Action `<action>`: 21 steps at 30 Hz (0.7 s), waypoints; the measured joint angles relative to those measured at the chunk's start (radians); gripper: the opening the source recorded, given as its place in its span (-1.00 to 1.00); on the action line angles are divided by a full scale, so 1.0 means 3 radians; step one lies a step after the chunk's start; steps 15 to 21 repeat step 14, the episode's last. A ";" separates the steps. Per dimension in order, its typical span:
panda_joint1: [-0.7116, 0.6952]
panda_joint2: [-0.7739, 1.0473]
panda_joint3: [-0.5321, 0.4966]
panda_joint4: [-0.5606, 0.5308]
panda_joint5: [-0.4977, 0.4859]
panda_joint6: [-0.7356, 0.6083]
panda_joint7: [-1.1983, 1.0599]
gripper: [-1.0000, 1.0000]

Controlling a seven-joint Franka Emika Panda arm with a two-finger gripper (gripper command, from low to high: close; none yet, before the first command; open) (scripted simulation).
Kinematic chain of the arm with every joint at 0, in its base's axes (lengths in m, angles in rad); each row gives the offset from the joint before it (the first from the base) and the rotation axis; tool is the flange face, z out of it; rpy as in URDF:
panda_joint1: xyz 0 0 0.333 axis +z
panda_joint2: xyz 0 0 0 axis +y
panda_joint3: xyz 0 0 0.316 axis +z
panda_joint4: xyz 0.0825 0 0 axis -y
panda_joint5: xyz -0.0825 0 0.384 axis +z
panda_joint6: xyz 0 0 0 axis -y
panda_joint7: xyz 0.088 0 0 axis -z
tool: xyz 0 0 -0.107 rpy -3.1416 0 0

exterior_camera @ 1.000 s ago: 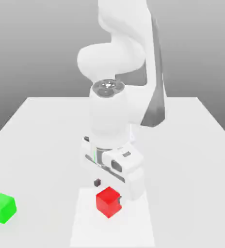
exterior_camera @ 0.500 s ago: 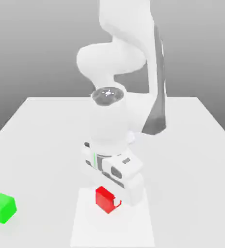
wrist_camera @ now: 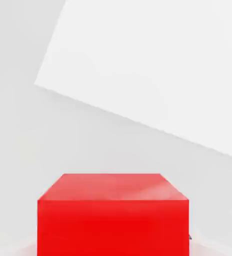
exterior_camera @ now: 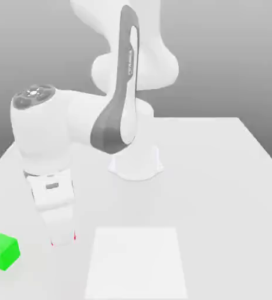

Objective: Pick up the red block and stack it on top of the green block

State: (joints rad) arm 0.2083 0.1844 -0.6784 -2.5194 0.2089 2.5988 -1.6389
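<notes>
Sitting square between fingers (exterior_camera: 63, 235), red block (wrist_camera: 113, 227)

Red block (wrist_camera: 113, 227) — plain, smooth, gripped in the jaws (exterior_camera: 63, 239); green block (exterior_camera: 2, 252) — bright cube, resting on the counter (exterior_camera: 220, 205).

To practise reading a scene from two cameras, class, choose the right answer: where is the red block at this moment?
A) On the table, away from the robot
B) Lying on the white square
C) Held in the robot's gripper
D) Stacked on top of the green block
C: the red block sits in the gripper, its red edges peeking out around the fingertip in the exterior view.
</notes>
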 joint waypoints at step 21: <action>-0.0716 0.0641 0.0297 0.0400 0.0864 0.0249 -0.0505 1.00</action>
